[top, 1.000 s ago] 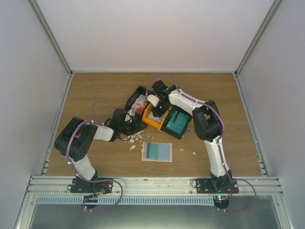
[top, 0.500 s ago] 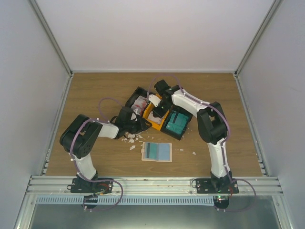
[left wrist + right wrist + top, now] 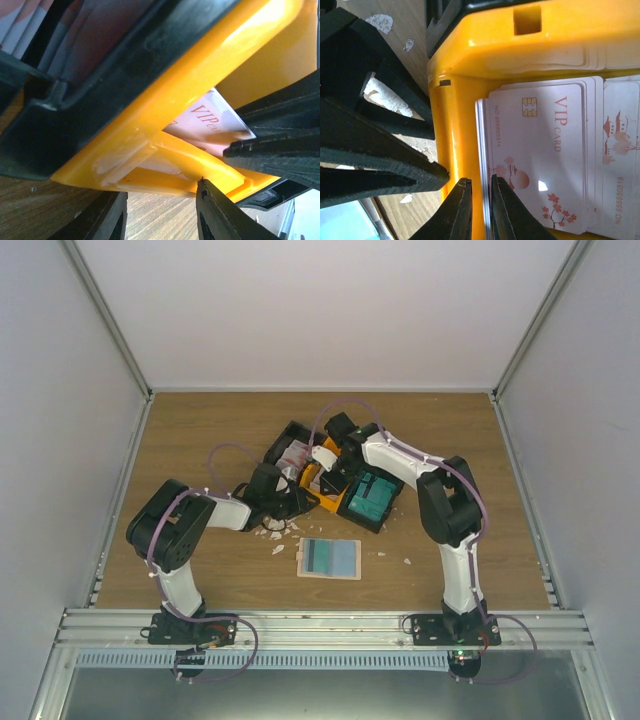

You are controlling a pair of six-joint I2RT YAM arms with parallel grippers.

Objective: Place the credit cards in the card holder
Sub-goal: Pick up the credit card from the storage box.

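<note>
The credit cards are white VIP cards with red blossoms (image 3: 540,155), stacked in the orange middle bin (image 3: 485,55) of the tray. My right gripper (image 3: 480,189) is down at the stack's left edge, jaws closed to a narrow gap with a card edge between them. In the left wrist view that card (image 3: 215,117) runs in between the right gripper's black fingers (image 3: 280,155). My left gripper (image 3: 160,220) is open and empty, low against the bin's near wall (image 3: 165,150). The card holder (image 3: 328,558) lies open on the table with teal and grey faces showing, apart from both grippers.
The black-and-orange tray (image 3: 287,432) sits mid-table, with red-blotched cards (image 3: 292,453) in its left bin and teal cards (image 3: 368,497) in its right bin. White scraps (image 3: 278,532) lie by the left gripper, and a few more (image 3: 406,562) are right of the holder.
My left arm has shifted slightly right, keeping its gripper up against the tray. My right gripper has shifted slightly inside the orange bin.
</note>
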